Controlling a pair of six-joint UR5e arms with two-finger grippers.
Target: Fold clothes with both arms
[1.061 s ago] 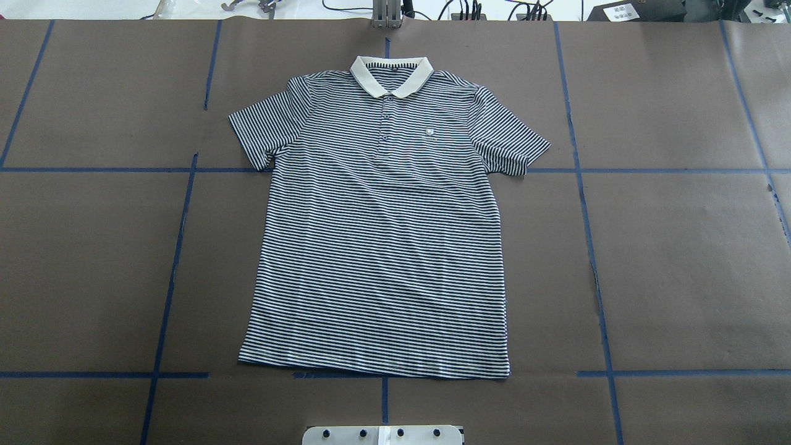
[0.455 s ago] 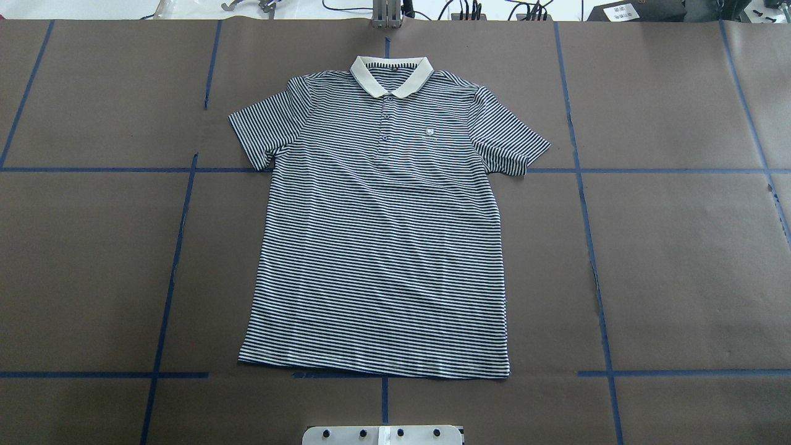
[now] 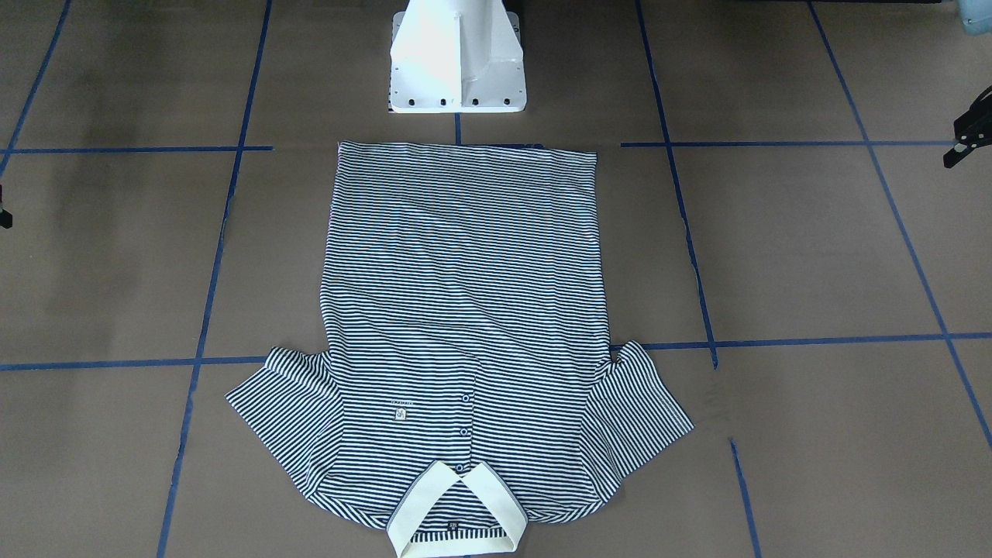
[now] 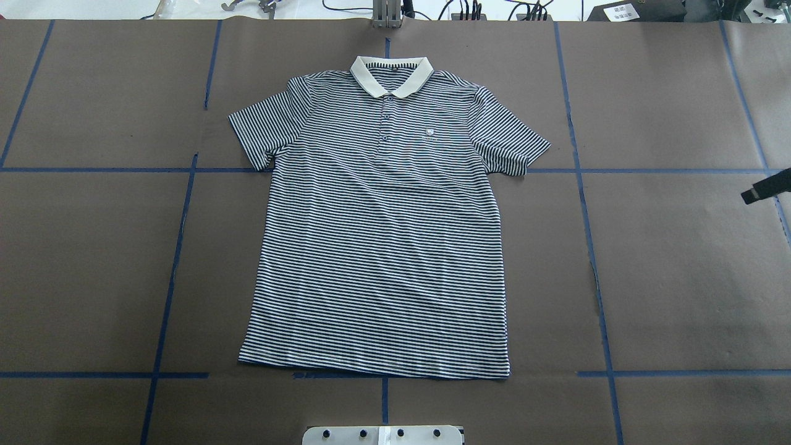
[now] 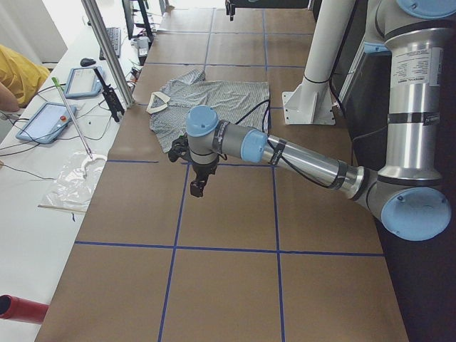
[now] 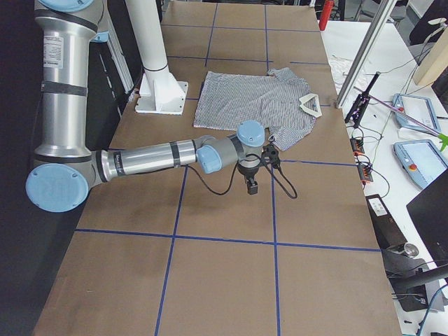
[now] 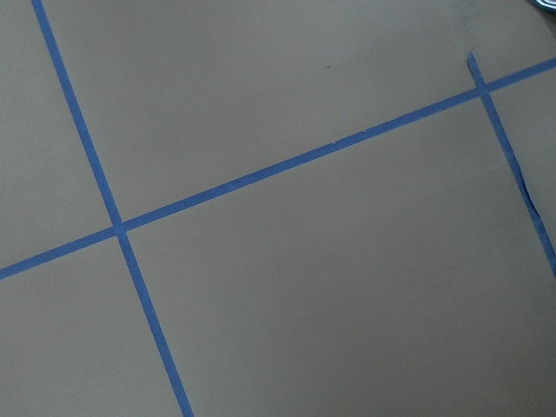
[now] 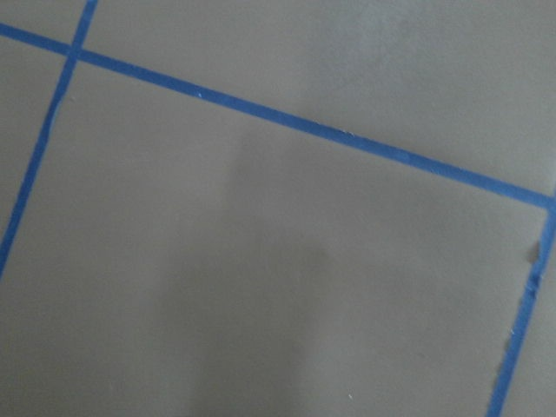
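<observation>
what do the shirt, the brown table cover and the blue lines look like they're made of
Shirt: soft knit fabric, probably cotton, matte; it lies limp with small ripples.
Table cover: likely brown paper, matte; sheet seams and a ragged edge show.
Blue lines: seemingly masking tape, with torn ends.

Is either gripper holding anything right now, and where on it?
Nothing is held: the polo shirt lies flat, apart from the left gripper and right gripper.

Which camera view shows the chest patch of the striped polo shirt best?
The overhead exterior view: the chest patch is upright, sharp and unobstructed on the flat polo shirt. The front-facing view shows it upside down. In both side views it is too small to see. The wrist views show only the table.
</observation>
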